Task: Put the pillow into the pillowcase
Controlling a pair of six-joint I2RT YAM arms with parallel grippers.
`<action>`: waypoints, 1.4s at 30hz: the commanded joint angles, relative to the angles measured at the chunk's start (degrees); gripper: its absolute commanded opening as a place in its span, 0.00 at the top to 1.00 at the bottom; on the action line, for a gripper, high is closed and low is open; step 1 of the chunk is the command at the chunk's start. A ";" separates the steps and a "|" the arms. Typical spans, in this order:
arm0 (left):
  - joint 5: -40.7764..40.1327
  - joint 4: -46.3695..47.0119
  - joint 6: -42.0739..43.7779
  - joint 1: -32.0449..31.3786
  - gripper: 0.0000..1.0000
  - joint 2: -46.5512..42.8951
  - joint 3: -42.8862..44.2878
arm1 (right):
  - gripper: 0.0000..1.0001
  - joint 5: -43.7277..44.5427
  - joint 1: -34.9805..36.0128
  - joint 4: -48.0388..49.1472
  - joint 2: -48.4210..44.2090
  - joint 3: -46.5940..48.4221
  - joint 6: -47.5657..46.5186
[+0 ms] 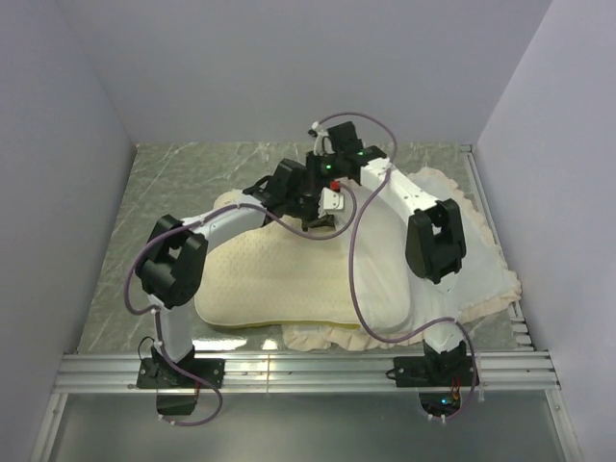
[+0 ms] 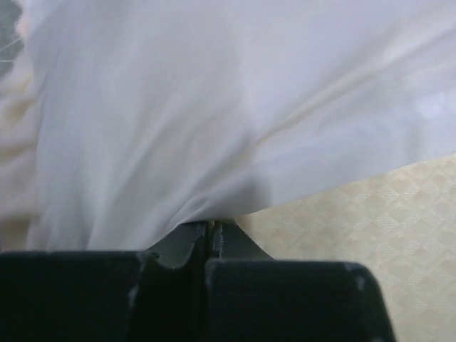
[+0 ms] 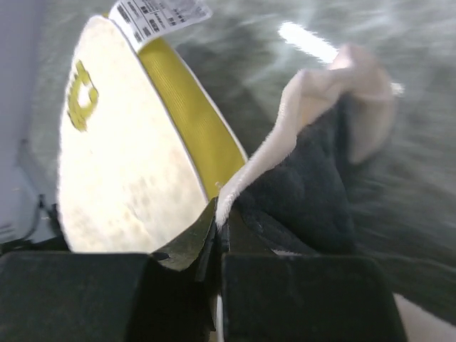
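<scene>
The pillow (image 1: 289,279), cream-yellow and dimpled, lies in the middle of the table on the pillowcase (image 1: 472,260), whose ruffled trim spreads out to the right and at the front. Both grippers meet at the pillow's far edge. My left gripper (image 1: 306,219) is shut on white pillowcase fabric (image 2: 214,121), with the dimpled pillow (image 2: 385,235) beside it. My right gripper (image 3: 222,214) is shut on the pillowcase's cream edge, its dark grey face (image 3: 306,178) showing. The pillow's yellow edge band (image 3: 185,114) and round yellow mark (image 3: 80,96) stand just left of it.
A white printed label (image 3: 160,16) hangs off the pillow's end. The table (image 1: 183,183) is grey marble-patterned, with white walls on three sides and metal rails (image 1: 308,371) along the near edge. Purple cables loop from both arms over the pillow.
</scene>
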 commanded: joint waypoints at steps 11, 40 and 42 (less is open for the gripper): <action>-3.83 10.87 -18.88 10.92 1.00 -12.35 -21.20 | 0.29 8.93 -2.89 2.17 -10.03 -0.15 -2.89; -11.64 -0.20 -25.33 22.11 0.36 -25.77 -22.57 | 0.44 31.69 12.37 -3.64 -21.29 -23.10 -16.54; -13.85 -0.03 -25.24 20.09 0.36 -28.16 -27.14 | 0.43 34.40 13.70 -3.47 -22.08 -24.42 -16.37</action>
